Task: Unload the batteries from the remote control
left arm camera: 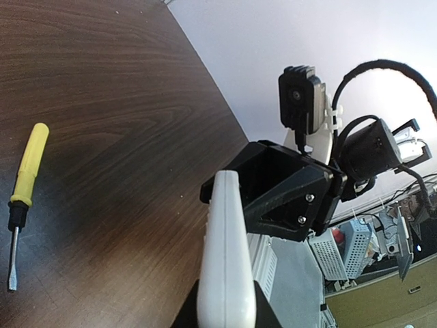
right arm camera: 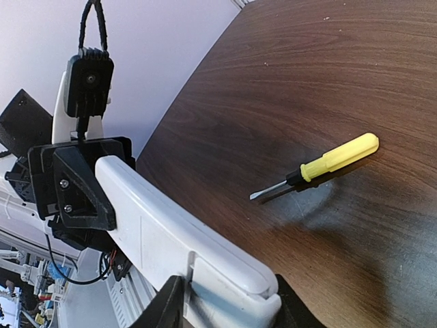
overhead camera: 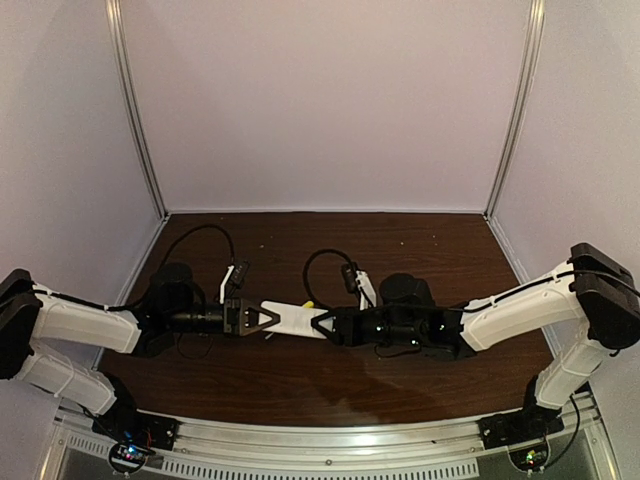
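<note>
While both arms reached inward from the sides, the remote control (overhead camera: 290, 318) hung between them over the middle of the table (overhead camera: 300, 250), apparently lifted off the wood, its long axis running left-right. The left gripper (overhead camera: 266, 318) was clenched on its left end. The right gripper (overhead camera: 320, 322) was clenched on its right end, with its fingers (right arm camera: 167, 307) pressing either side of the end that had a seamed panel. The batteries could not be seen in any view.

A yellow-handled screwdriver (right arm camera: 321, 166) lay flat on the table just far of the remote. From the top camera it was mostly hidden behind the remote, with only a bit of handle and the metal tip showing. It touched neither the remote nor a gripper.

Black cables (overhead camera: 205, 232) looped up from both wrists on the far side of the grippers.

Pale wall panels (overhead camera: 320, 100) closed the left, far and right sides, with metal posts (overhead camera: 135, 110) at the far corners. A metal rail (overhead camera: 330, 440) ran along the near edge by the arm bases. Open wood stretched from the screwdriver to the far wall, and a narrower strip lay between the remote and the rail.
</note>
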